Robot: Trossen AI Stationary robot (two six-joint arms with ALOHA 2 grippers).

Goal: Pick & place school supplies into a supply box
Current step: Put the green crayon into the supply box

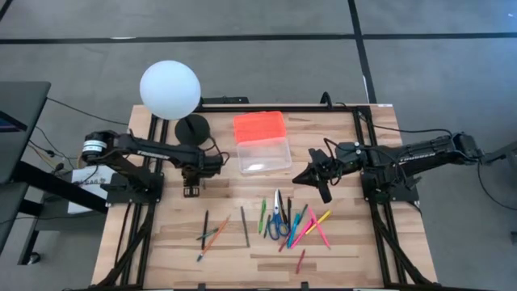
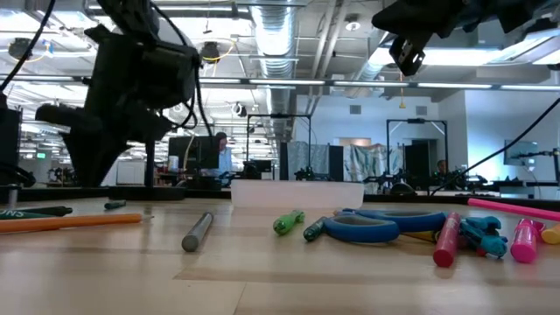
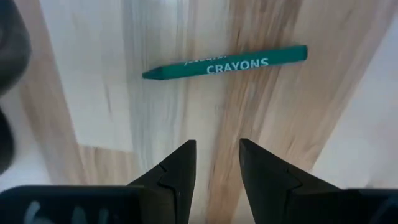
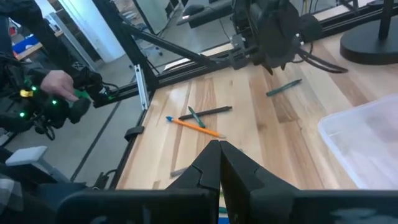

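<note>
My left gripper points down over the wood left of the supply box, fingers open with nothing between them. A green crayon lies flat on the table just ahead of its fingertips. The supply box is a clear tub standing open, its orange lid at its far side. The other school supplies lie flat near the front edge: blue-handled scissors, an orange pencil and pink pens. My right gripper hangs shut in the air right of the box.
A white globe lamp on a black round base stands at the far left, close behind my left arm. Black frame rails run along the table's sides. Beyond the front edge a person's hand holds a controller.
</note>
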